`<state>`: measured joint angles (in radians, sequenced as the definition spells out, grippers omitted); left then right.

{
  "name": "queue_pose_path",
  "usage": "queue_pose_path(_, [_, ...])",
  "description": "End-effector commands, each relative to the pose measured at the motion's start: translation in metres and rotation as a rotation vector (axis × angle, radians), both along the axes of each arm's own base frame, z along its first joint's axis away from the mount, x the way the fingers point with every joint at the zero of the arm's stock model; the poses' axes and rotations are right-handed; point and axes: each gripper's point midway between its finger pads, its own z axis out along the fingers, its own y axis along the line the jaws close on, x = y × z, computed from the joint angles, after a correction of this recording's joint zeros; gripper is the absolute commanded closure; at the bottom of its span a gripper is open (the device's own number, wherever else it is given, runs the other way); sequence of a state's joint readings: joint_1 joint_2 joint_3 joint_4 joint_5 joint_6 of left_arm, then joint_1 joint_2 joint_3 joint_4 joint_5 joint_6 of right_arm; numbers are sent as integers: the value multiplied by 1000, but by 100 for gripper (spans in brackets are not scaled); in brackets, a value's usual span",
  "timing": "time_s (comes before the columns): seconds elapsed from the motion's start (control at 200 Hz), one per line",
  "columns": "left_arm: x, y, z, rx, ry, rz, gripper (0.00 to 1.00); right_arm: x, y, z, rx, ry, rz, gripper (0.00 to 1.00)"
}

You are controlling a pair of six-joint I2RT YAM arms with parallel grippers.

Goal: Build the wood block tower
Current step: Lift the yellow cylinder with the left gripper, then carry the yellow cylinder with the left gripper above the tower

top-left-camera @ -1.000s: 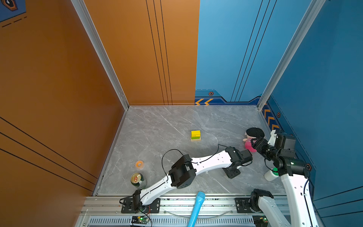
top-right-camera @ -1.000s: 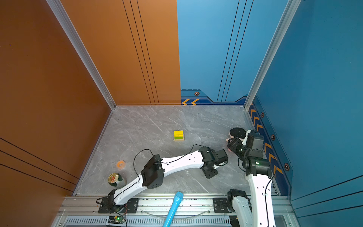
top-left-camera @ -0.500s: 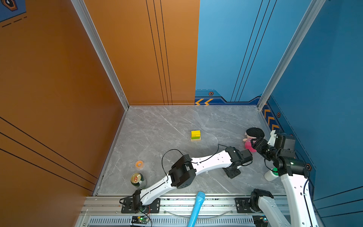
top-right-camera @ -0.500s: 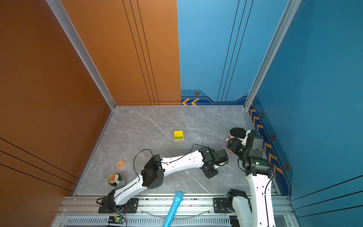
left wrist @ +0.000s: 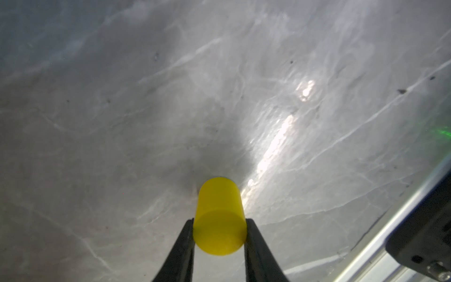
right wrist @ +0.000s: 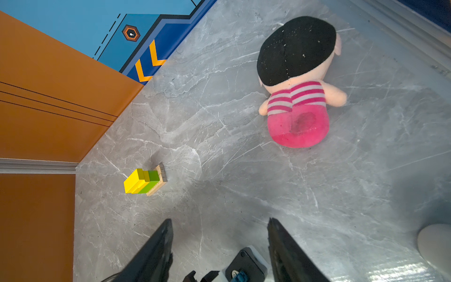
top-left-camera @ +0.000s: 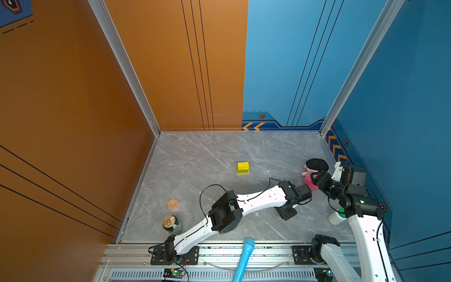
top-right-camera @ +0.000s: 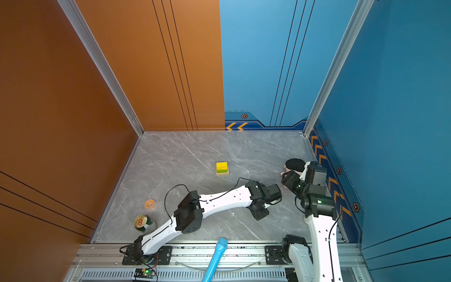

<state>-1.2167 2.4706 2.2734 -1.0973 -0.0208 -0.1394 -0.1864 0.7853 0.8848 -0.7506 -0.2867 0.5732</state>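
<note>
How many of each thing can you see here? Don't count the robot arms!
Block tower: 1
Yellow cylinder, gripped in the left pincer: 1
Doll: 1
Drink can: 1
Orange ring: 1
White bottle: 1
Blue tube: 1
Total: 7
</note>
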Motion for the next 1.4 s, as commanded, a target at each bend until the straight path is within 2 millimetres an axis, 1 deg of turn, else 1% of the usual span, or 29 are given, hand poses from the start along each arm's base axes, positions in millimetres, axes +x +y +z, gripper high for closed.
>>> queue_pose_path(0.0, [16, 18, 21, 9, -30, 49, 79, -1, 1, -6, 4, 22, 12, 37])
queue_pose_path(0.24, [29, 29, 30, 6, -36, 83, 79, 2, 1, -7, 14, 28, 14, 37])
queue_pose_path(0.42, [39, 35, 41, -12, -45, 108, 79, 6, 4, -7, 28, 31, 23, 37])
queue_pose_path(0.586, [51, 41, 57, -41, -54, 148, 79, 7, 2, -6, 24, 30, 12, 38])
queue_pose_path(0.746, [65, 55, 74, -69, -60, 185, 79, 9, 3, -4, 29, 29, 12, 38])
queue_pose_path(0.846, [77, 68, 85, -79, -64, 212, 79, 12, 5, -5, 31, 32, 16, 38])
queue_pose_path(1.026, [103, 104, 112, -70, -104, 276, 78, 16, 10, -9, 32, 39, 28, 38])
queue_pose_path(1.121, [117, 122, 122, -52, -136, 308, 77, 19, 14, -13, 33, 46, 38, 38])
queue_pose_path(1.236, [132, 140, 130, -34, -153, 350, 77, 22, 16, -17, 30, 60, 47, 38])
queue_pose_path(1.397, [155, 158, 137, -37, -166, 417, 77, 25, 16, -21, 26, 68, 43, 38])
